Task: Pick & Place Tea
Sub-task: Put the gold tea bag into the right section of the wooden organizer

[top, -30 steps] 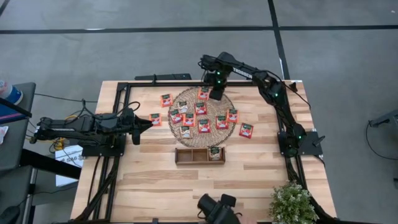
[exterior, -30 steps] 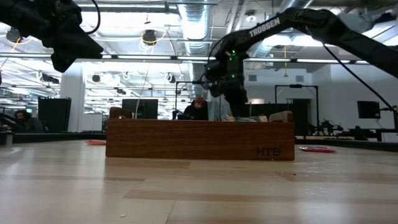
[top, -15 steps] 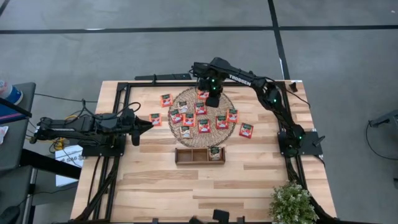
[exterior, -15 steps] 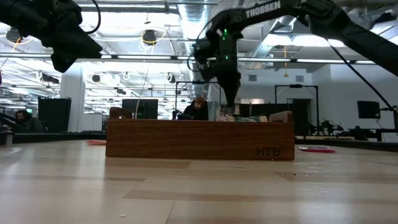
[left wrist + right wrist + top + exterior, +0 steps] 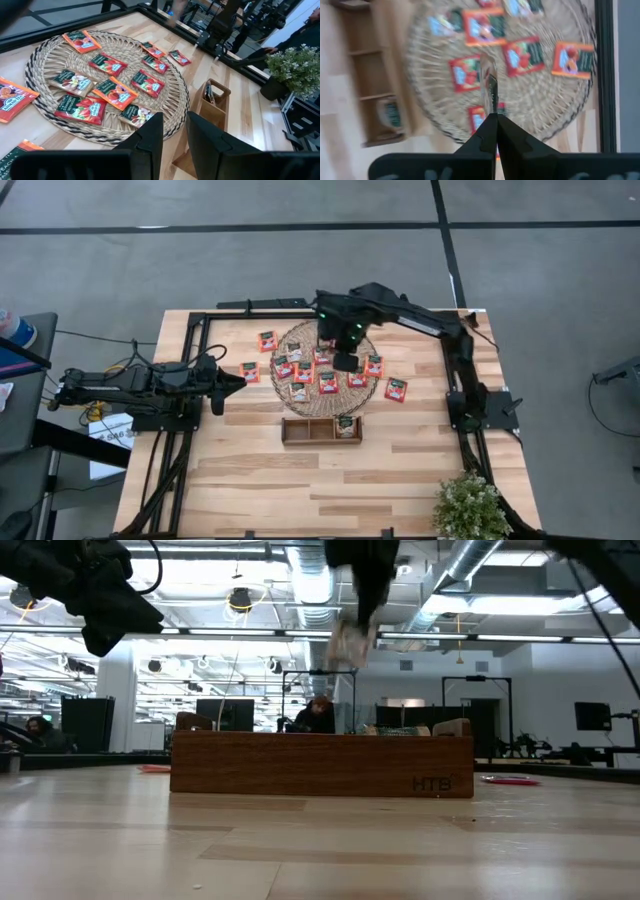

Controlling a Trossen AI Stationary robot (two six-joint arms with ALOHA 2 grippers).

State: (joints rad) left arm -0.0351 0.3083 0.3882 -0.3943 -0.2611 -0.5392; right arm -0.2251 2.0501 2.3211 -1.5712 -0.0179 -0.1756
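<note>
Several red-orange tea sachets [image 5: 300, 372] lie flat on the round woven mat [image 5: 300, 405], with more on the bare table beside it [image 5: 396, 389]. My right gripper [image 5: 493, 116] hovers above the mat's middle [image 5: 345, 360], shut on one sachet [image 5: 489, 82]. The low view shows this sachet [image 5: 350, 640] hanging high above the wooden tray [image 5: 320, 765]. One sachet [image 5: 345, 426] stands in the tray's right compartment. My left gripper [image 5: 175, 125] waits open at the mat's left [image 5: 235, 378]. My right gripper pinches one tea sachet between its two fingers, by an edge [image 5: 492, 111] right at the fingertips. It comes from above, pointing down. The sachet shows edge-on in the wrist view. It hangs below the fingers [image 5: 350, 640], lifted clear of the mat.
The three-compartment tray [image 5: 322, 428] sits just on the near side of the mat. A black frame [image 5: 200, 320] borders the table. A potted plant [image 5: 470, 508] stands at the near right corner. Bare wood lies on the near side of the tray.
My right gripper has dipped onto the far part of the mat, then risen well up and moved toward the near edge, over the mat's middle. It now carries a sachet lifted clear of the mat. The left arm has kept still.
</note>
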